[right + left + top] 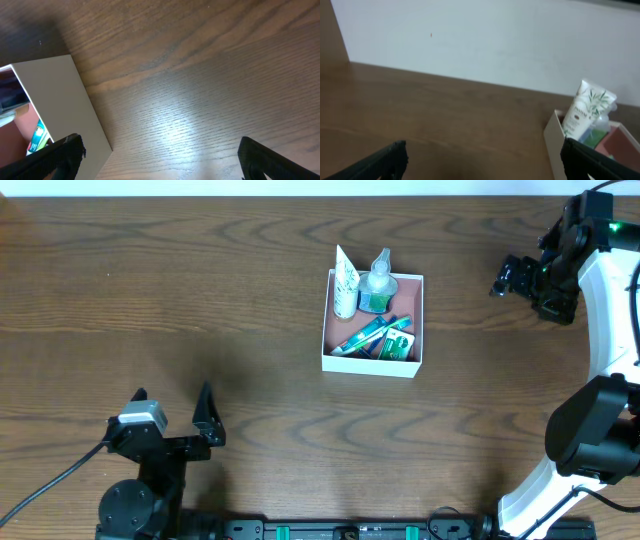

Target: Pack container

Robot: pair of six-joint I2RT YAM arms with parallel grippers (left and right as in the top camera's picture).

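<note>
— Overhead, which arm stands closer?
— The right gripper (501, 277), jaws spread wide and empty. The container (370, 365) sits near, left of its fingertips: square, so no long axis, toiletries (372, 335) inside. The left gripper (172, 394), equally open and empty, has it well apart, ahead-right.

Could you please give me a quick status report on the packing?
Left tool open, empty. Right tool open, empty, right of container. Container holds white tube, clear bottle, green packets. No obstruction seen.
</note>
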